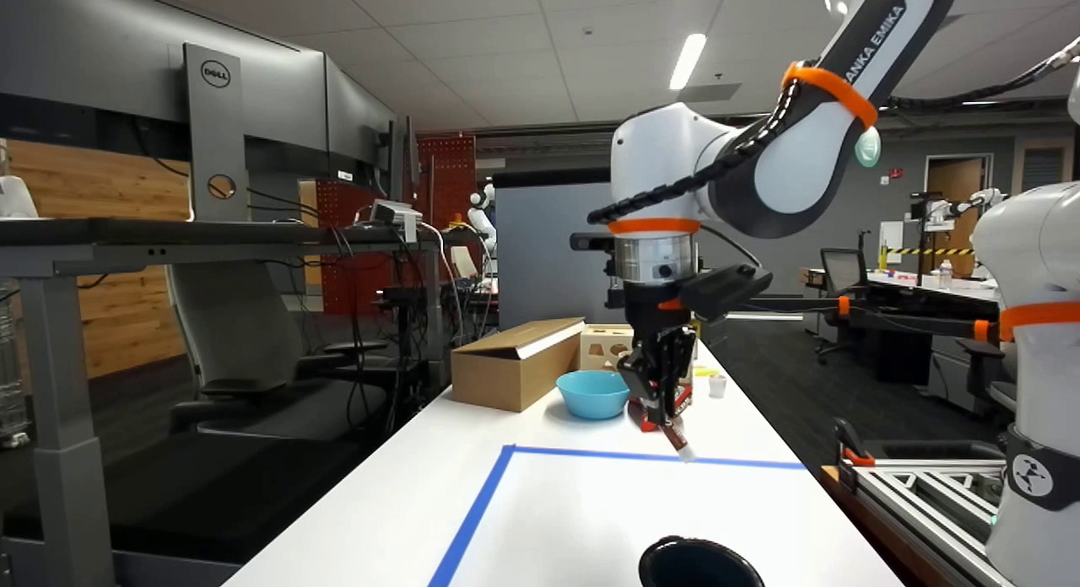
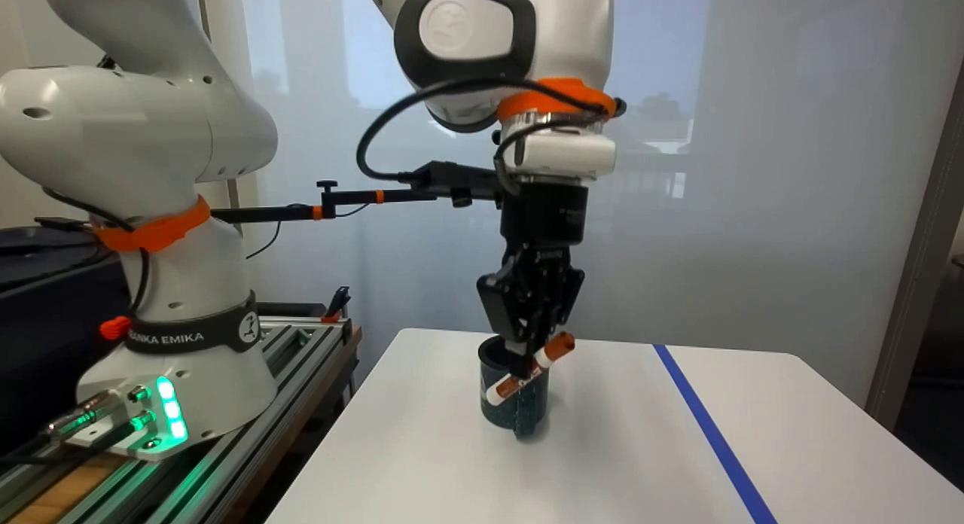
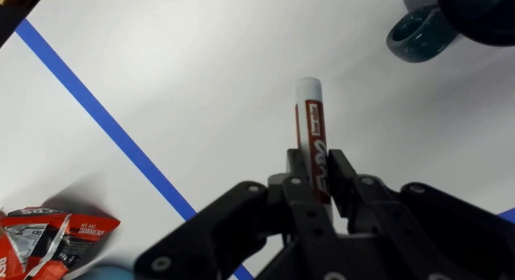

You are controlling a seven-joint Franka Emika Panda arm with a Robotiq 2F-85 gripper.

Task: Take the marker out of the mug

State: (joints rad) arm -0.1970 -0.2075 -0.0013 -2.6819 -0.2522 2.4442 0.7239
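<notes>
gripping the red-and-white marker (image 3: 309, 123) in the gripper (image 3: 315, 161), narrow at the jaws, with the barrel caught tight on both sides. held aslant above the bench (image 2: 422, 471) in both exterior views, with the white end low; in an exterior view, with the brownish-red end (image 2: 559, 348) raised. already out of the mug (image 2: 493, 372), overlapping it in an exterior view, yet apart from it in the wrist view.

as for the mug: standing upright near an end edge of the bench, closer to the corner on the side of the robot base (image 2: 203, 392), with the handle turned toward the opposite end. cut off at the bottom in an exterior view; in the wrist view, seen only by handle and part of the dark rim.

set toward that opposite end, in an exterior view: near the corner away from the robot base, a cardboard box (image 1: 498, 380); just beside it, a light blue bowl (image 1: 592, 395); farther back, a pale wooden block (image 1: 604, 338) with cut-out shapes; near the edge on the robot base's side, a small white cup (image 1: 717, 386). lying near the bowl, partly behind the gripper in an exterior view and plain in the wrist view: a red packet (image 3: 60, 239). cannot tell whether touching. crossed by blue tape (image 1: 591, 452) reaching the edge on that same side.
</notes>
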